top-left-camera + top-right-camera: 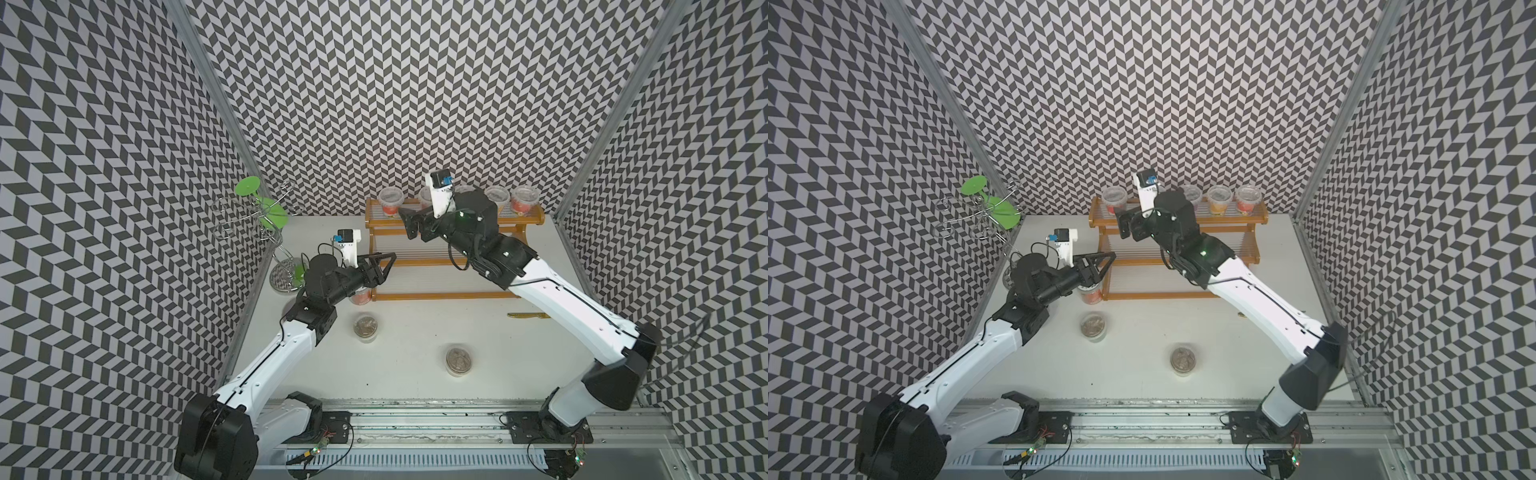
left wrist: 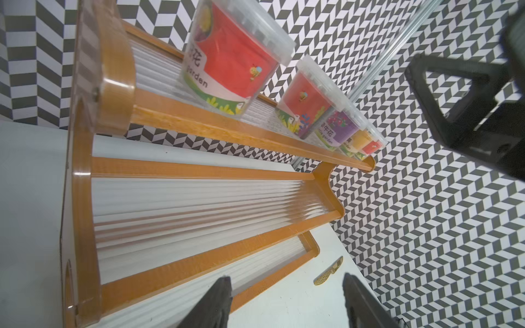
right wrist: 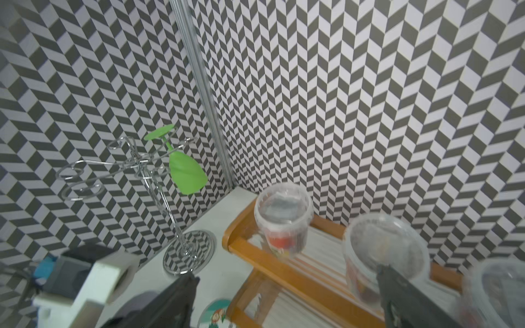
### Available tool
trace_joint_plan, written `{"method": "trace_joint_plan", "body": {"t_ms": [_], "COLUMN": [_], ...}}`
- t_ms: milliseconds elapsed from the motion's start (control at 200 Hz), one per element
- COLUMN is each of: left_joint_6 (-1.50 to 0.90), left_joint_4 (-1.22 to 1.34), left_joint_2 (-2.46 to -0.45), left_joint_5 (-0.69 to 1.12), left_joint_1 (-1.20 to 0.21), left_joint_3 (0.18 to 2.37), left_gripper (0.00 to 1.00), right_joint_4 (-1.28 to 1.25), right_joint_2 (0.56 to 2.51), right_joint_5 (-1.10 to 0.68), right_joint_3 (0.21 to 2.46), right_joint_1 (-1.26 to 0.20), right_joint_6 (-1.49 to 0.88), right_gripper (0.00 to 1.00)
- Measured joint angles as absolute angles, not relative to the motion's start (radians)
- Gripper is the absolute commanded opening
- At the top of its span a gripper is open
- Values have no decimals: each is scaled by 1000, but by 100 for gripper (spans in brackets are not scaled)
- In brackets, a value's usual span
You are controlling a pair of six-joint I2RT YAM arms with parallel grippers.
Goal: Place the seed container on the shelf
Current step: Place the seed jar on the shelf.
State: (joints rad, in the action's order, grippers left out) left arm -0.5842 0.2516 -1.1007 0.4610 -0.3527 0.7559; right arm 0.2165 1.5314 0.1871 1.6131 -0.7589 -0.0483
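The shelf (image 1: pixel 453 226), an orange-brown stepped rack with clear ribbed tiers, stands at the back of the table in both top views (image 1: pixel 1177 220). Several seed containers (image 1: pixel 391 201) stand upright along its top tier, red, purple and yellow ones (image 2: pixel 233 56). My right gripper (image 1: pixel 409 224) hovers open over the left part of the top tier; its fingers straddle nothing, and one container (image 3: pixel 383 255) sits just beside a finger. My left gripper (image 1: pixel 388 262) is open and empty near the shelf's left end (image 2: pixel 285 279). Another container (image 1: pixel 360 296) stands on the table under the left wrist.
Two lidded containers stand on the table in front, one (image 1: pixel 365 326) near the left arm and one (image 1: pixel 459 359) in the middle. A silver wire stand (image 1: pixel 266 232) holding a green glass (image 3: pixel 187 173) fills the back left corner. A small gold piece (image 1: pixel 528 316) lies right of the shelf.
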Motion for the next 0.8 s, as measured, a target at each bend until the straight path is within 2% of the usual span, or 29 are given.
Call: {"method": "trace_joint_plan", "body": {"t_ms": [265,501,796], "left_joint_6": [-558,-540,-504], "left_joint_4": [239,225,186], "left_joint_2": [-1052,-1003,-992], "left_joint_5": [496,493,416], "left_joint_1": [-353,-363,-487], "left_joint_3": [744,662,612], "left_gripper": [72,77,83], "right_joint_4": [104,54,1], "right_joint_2": [1295,1163,1072], "right_joint_5": [190,187,114], "right_joint_3": [1298,1010,645], "right_joint_1": [-732,-706,-682], "right_joint_6": [-54,-118,-265], "right_gripper": [99,100,99]}}
